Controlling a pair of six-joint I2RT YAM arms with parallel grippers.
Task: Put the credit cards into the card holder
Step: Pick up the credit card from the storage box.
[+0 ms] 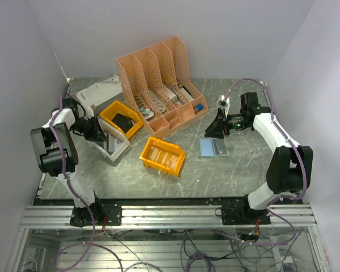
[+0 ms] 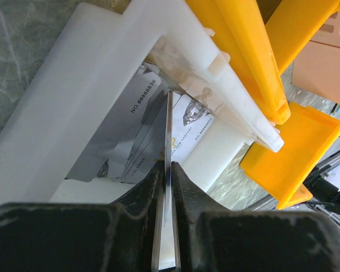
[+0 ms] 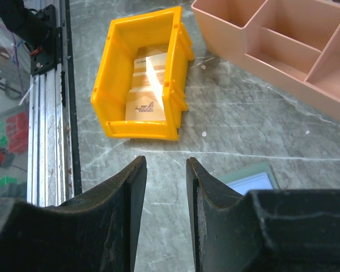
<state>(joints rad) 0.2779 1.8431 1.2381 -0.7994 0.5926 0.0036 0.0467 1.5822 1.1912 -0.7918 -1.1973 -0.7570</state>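
My left gripper [image 2: 167, 164] is shut on a thin pale credit card [image 2: 169, 124], seen edge-on and held upright over a white bin [image 2: 85, 85]. Several more pale cards [image 2: 136, 136] lie in that bin. In the top view the left gripper [image 1: 98, 130] is at the white bin [image 1: 118, 149] on the left. The card holder [image 1: 214, 147] lies open on the table, light blue inside. Its grey-green corner shows in the right wrist view [image 3: 252, 180]. My right gripper [image 3: 165, 161] is open and empty, just above and beyond the holder [image 1: 218, 128].
A yellow bin [image 1: 162, 156] holding tan cards [image 3: 147, 85] stands mid-table. Another yellow bin [image 1: 122, 119] rests beside the white bin. A peach file organizer [image 1: 158, 85] stands behind, with a white box [image 1: 99, 90] to its left. Aluminium rails [image 1: 170, 216] run along the near edge.
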